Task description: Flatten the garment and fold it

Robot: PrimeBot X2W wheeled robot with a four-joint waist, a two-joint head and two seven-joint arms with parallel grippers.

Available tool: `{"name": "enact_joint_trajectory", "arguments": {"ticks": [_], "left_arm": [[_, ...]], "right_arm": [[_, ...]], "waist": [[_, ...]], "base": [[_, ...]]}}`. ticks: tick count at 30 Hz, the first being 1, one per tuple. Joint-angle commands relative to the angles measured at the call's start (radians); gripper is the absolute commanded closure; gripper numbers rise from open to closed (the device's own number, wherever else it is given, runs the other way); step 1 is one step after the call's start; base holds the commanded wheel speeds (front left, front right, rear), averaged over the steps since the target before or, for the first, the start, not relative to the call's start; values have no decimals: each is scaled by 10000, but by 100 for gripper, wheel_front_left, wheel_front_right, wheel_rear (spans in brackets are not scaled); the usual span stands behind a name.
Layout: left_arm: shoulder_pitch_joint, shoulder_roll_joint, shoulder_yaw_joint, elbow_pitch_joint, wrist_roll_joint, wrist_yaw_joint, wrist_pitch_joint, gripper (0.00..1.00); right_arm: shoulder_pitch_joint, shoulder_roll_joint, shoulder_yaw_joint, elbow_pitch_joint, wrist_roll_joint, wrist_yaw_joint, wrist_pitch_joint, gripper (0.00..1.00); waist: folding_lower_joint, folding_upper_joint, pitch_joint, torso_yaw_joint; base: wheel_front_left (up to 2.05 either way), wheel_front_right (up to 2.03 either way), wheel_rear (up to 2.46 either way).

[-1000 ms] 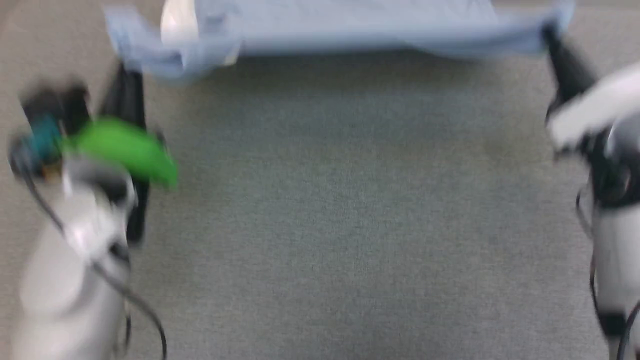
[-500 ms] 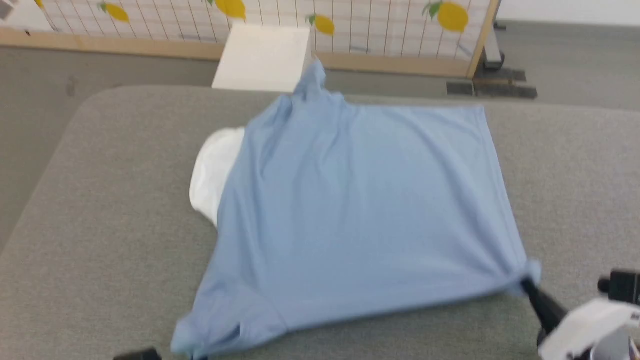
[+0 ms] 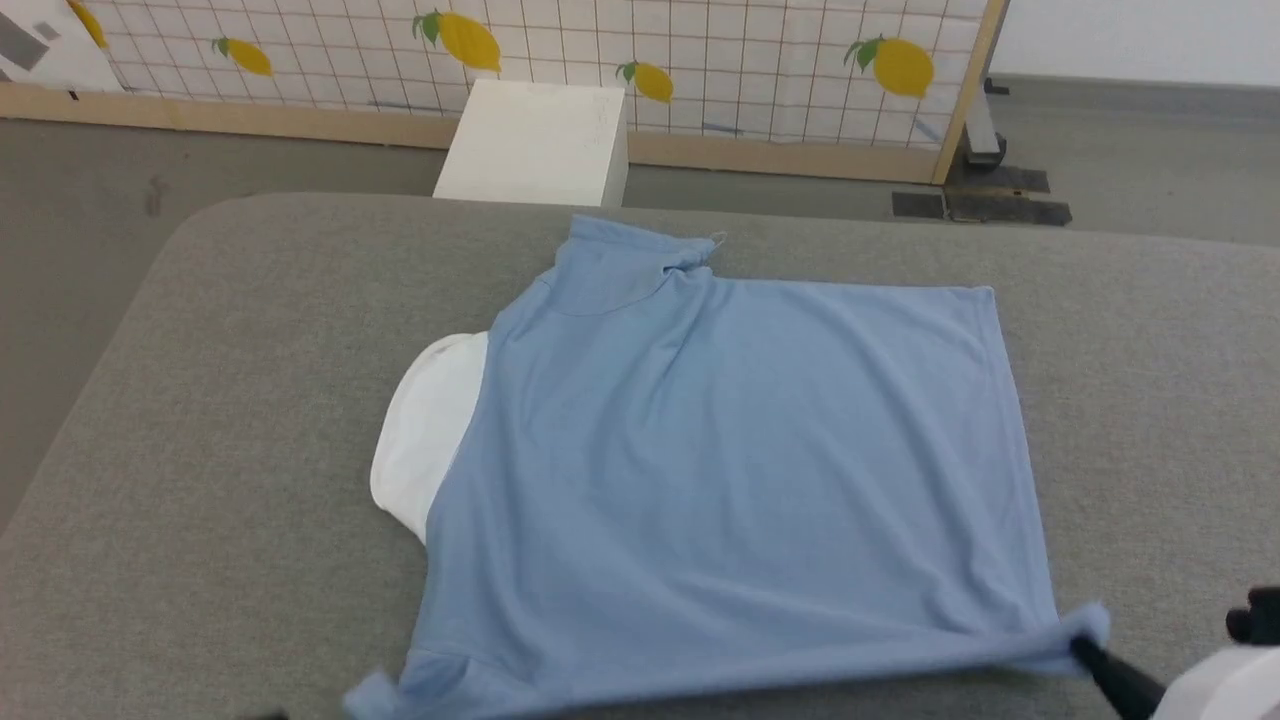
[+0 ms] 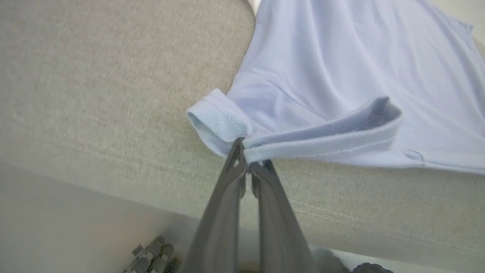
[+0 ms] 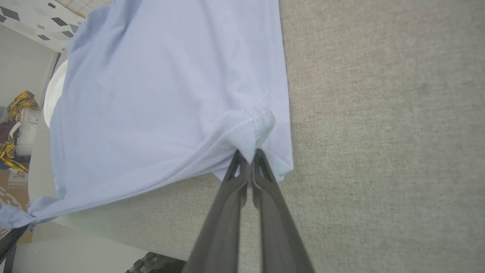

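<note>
The soft light blue short-sleeved polo shirt (image 3: 720, 460) lies spread on the grey padded bench (image 3: 200, 400). The left claw (image 4: 246, 159) pinches its sleeve hem and the right claw (image 5: 250, 157) its bottom corner, by the near edge. It looks light and floppy, so corners hold best.

White box (image 3: 535, 142) stands before lemon-print screen (image 3: 760, 50), beyond grey table (image 3: 200, 400).

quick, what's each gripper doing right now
left gripper: shut on the garment, at a sleeve edge
right gripper: shut on the garment, at a hem corner
</note>
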Motion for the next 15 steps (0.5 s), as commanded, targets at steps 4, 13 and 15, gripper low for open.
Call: {"name": "enact_joint_trajectory", "arguments": {"ticks": [4,13,15], "left_arm": [[-1710,497,-19,-48,621,-186,127,100],[-5182,499,-520,1613,1114,-1240,302,100],[-5870,340,-653,2174,1232,-1430,160,100]], "right_arm": [[-1104,-132,-4,-130,-465,-19,-127,100],[-3120,-402,379,787,-1357,-19,54,100],[-3492,-392,426,1030,-1440,-19,65,100]], "waist": [[1,0,440,-126],[1,0,1776,-223],[1,0,2089,-197]], "base": [[0,0,0],[0,0,0],[0,0,0]]}}
